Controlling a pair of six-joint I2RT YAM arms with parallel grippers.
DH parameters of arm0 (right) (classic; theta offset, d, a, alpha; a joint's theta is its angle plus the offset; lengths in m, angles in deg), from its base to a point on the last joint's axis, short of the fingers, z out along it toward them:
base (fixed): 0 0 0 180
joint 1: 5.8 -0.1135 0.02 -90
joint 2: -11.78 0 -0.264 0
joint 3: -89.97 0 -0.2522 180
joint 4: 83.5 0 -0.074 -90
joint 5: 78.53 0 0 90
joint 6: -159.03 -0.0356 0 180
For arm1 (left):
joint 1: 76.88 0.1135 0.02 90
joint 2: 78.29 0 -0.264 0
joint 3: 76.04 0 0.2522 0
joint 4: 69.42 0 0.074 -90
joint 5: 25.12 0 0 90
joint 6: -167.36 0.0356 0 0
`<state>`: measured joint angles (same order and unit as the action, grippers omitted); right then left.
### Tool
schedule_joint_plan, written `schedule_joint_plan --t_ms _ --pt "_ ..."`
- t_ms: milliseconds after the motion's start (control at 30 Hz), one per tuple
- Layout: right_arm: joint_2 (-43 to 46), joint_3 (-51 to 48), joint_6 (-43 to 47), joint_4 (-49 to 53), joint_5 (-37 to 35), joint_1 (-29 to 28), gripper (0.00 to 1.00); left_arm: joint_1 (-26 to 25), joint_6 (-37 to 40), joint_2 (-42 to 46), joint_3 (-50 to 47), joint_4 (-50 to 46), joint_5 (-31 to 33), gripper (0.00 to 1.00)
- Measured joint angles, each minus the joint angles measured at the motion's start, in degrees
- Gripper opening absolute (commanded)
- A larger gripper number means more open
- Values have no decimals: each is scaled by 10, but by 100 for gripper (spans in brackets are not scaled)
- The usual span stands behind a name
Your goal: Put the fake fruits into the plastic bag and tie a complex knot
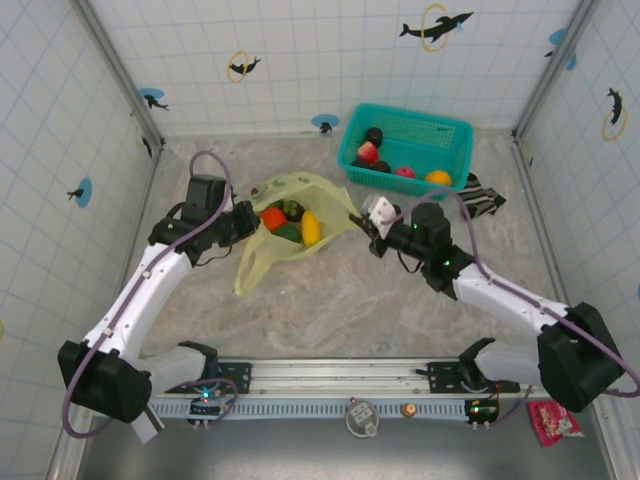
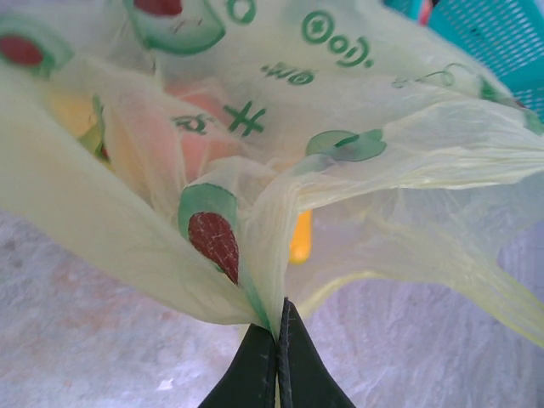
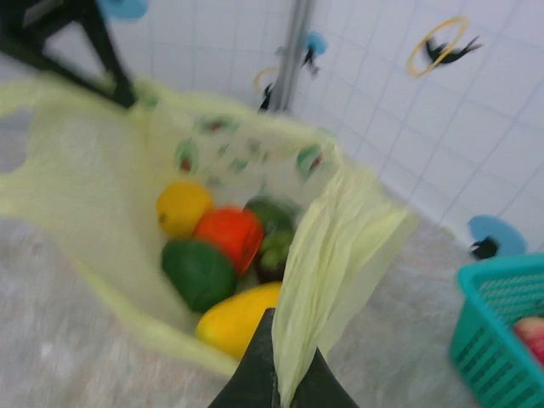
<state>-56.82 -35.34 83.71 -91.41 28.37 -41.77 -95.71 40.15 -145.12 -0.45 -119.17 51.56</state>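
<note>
Stretching between two tools, the plastic bag (image 1: 300, 184) lay open on the table (image 1: 400, 300), toward the far edge and roughly midway between the left and right edges. The left tool (image 1: 245, 218) was clenched on the bag's left rim, its fingers (image 2: 257, 378) pressed together with the thin film pinched between them. The right tool (image 1: 362, 222) was clenched on the opposite rim, a fold of yellow-green plastic rising from its tips in the right wrist view.

That set the long axis of the bag's mouth running left to right across the table. Inside lay several of the fake fruits: a yellow fruit (image 1: 311, 228), an orange-red fruit (image 3: 228, 236), a green fruit (image 3: 198, 272) and a darker piece. More fruits (image 1: 405, 171) sat in the teal basket (image 1: 450, 135) at the far edge, just right of centre, just beyond the right tool and well apart from the left one.

On that evidence, loading looked unfinished. The right arm was the nearer to the basket, though freeing either rim would probably let the mouth sag shut.
</note>
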Motion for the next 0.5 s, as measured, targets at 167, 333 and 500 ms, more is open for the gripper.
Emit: schedule_joint_plan --t_ms 167,333,500 --pt "5 205 -92 126 -56 -17 0 -17 9 -52 91 -5 -9 0" --pt "-37 383 -175 257 -115 -38 0 -25 13 -101 155 8 -45 2" --pt "-58 431 -232 342 -193 -36 0 -25 19 -140 196 16 -60 49"
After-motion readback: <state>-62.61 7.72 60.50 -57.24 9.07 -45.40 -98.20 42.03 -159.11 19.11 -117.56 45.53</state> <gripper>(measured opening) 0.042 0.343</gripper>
